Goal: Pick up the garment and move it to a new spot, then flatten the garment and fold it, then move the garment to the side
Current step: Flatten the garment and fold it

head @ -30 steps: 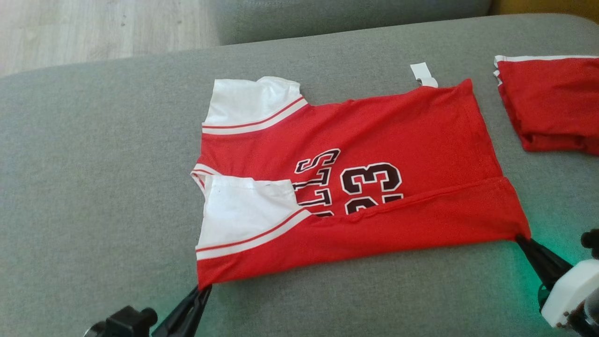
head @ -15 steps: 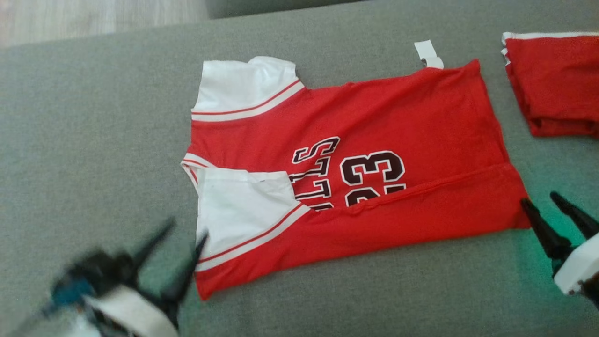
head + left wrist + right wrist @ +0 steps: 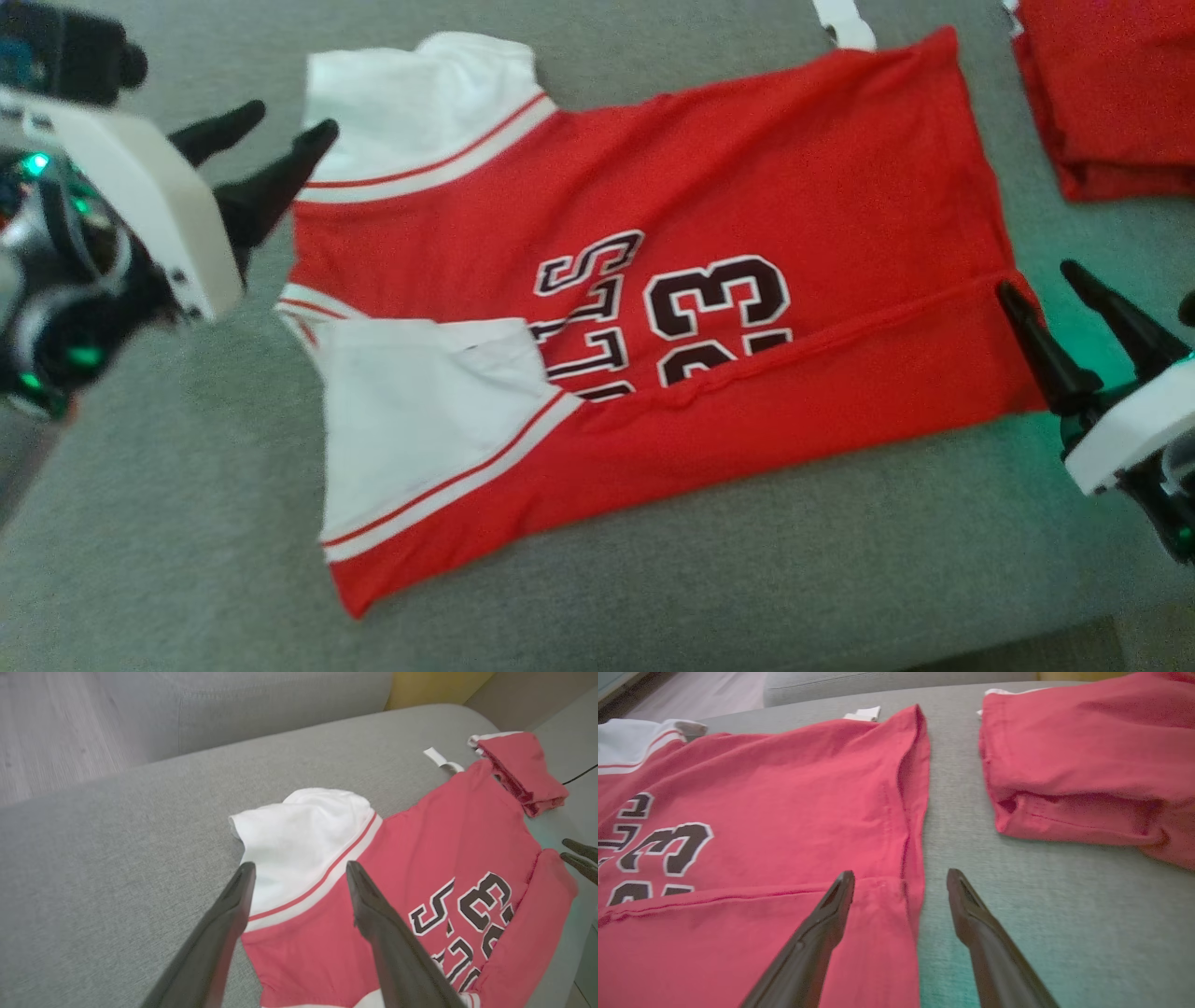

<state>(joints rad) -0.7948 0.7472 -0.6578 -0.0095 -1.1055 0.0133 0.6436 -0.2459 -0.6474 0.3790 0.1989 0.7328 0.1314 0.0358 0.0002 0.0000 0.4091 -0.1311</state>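
The garment (image 3: 747, 187) is a red jersey with white sleeves and dark lettering, lying flat on the grey couch cushion (image 3: 168, 523) with its near long edge folded over. My left gripper (image 3: 280, 117) hovers open at the far white sleeve (image 3: 303, 830), nothing between its fingers. At the jersey's hem (image 3: 910, 812) on the right, my right gripper (image 3: 1036, 275) stands open, one finger over the red cloth and one over the cushion. The left wrist view shows the left gripper (image 3: 299, 872) above the sleeve band; the right wrist view has the right gripper (image 3: 901, 877) straddling the hem edge.
A second red garment (image 3: 1111, 93), folded, lies at the far right of the cushion, close to the jersey's hem. A white tag (image 3: 845, 23) sticks out at the jersey's far edge. Wooden floor (image 3: 56, 728) lies beyond the cushion.
Both grippers let go of the jersey's near corners and opened. My left gripper moved up to the far sleeve; the right moved up along the hem. The camera has shifted too.
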